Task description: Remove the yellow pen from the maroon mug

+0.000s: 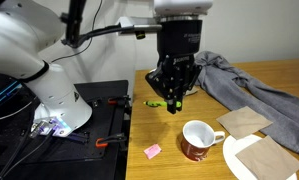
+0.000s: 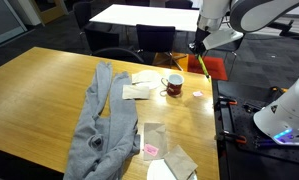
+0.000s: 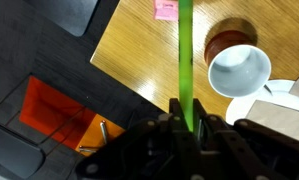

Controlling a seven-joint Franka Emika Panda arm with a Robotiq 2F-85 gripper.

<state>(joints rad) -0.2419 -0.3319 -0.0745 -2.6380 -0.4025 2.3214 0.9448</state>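
My gripper (image 1: 174,88) is shut on the yellow pen (image 1: 173,102), a thin yellow-green stick that hangs from the jaws above the table. In the wrist view the yellow pen (image 3: 186,55) runs straight out from the gripper (image 3: 187,118). The maroon mug (image 1: 197,140) stands upright on the table, below and to the side of the pen, apart from it. The mug's white inside (image 3: 239,68) looks empty. In an exterior view the gripper (image 2: 201,45) holds the pen (image 2: 204,63) above and beside the mug (image 2: 174,85).
A pink packet (image 1: 152,150) lies near the table edge. A grey cloth (image 1: 239,85) is spread behind the mug. Brown napkins (image 1: 245,120) and a white plate (image 1: 235,163) lie beside the mug. The table edge (image 3: 119,80) drops to a dark floor.
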